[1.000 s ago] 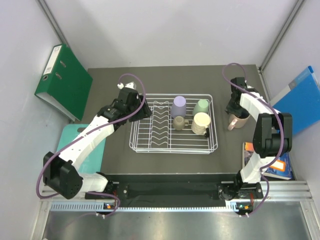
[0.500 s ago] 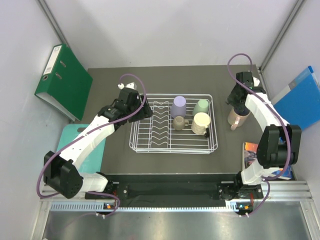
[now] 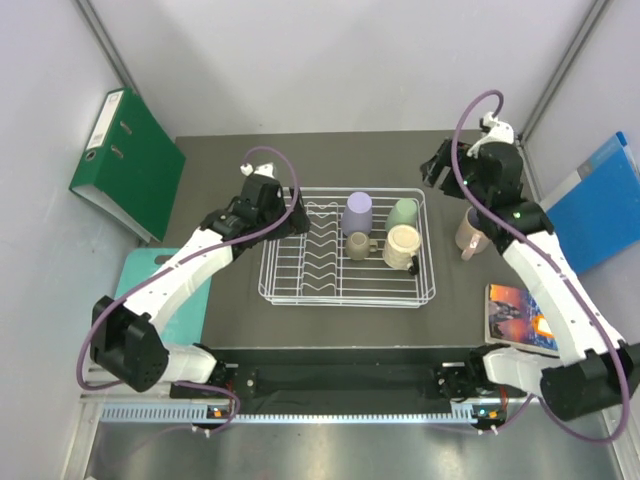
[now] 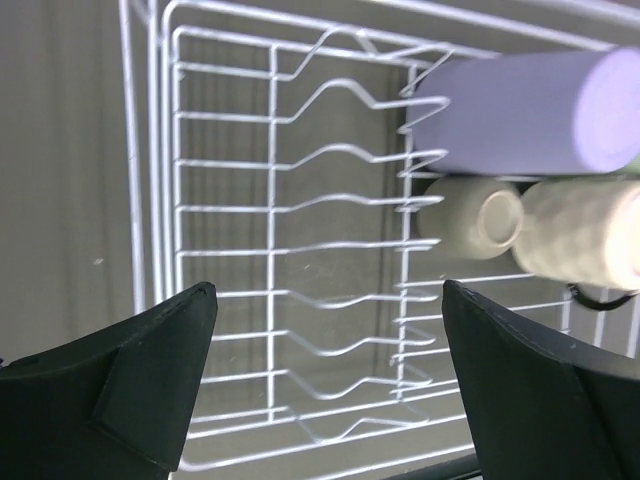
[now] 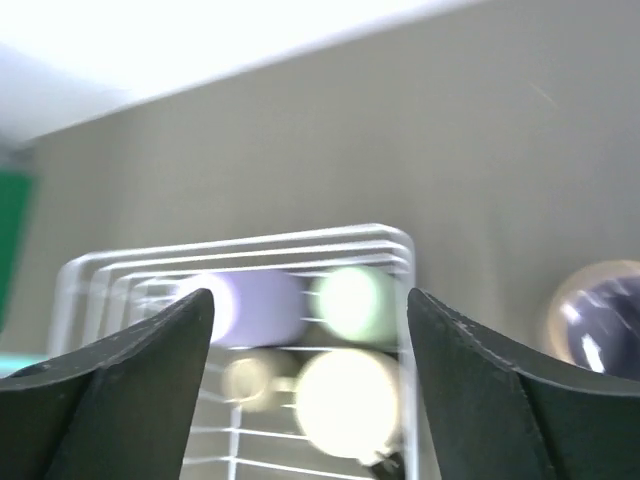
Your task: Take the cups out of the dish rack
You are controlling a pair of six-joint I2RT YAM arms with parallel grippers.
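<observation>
Left gripper (image 4: 327, 300): jaws wide apart, holding nothing; beyond them lie the rack's (image 4: 300, 200) zigzag slots, with the tumbler (image 4: 520, 110), olive mug (image 4: 470, 215) and cream mug (image 4: 585, 235) past the jaw at the view's right; the mint cup (image 3: 403, 212) shows plainly only from above. Right gripper (image 5: 310, 300): jaws apart, empty; its blurred view has the rack far between them, and alone shows the glossy inside of the pink cup (image 3: 470, 232), outside the rack. Dark table (image 3: 220, 160); white walls; green binder (image 3: 125, 160); blue folder (image 3: 600, 200).
</observation>
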